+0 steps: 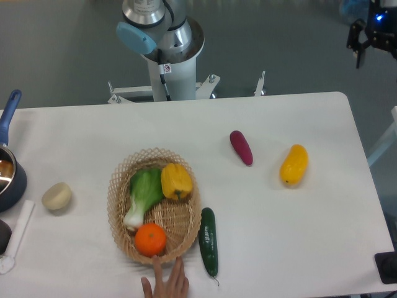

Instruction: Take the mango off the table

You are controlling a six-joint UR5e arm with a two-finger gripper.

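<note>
One fruit matters here: the mango (294,164) lies alone on the white tabletop (93,133) near its right edge, apart from the purple vegetable (241,148) beside it and well clear of the wicker basket (115,192), so I judge it open to a grasp from above. Robot's hand (363,42) hangs off beyond the far right corner, high and well away from the fruit, too small and dark to tell how wide its fingers stand. At the near edge a person's hand (165,282) touches the basket rim, perhaps shifting it.
</note>
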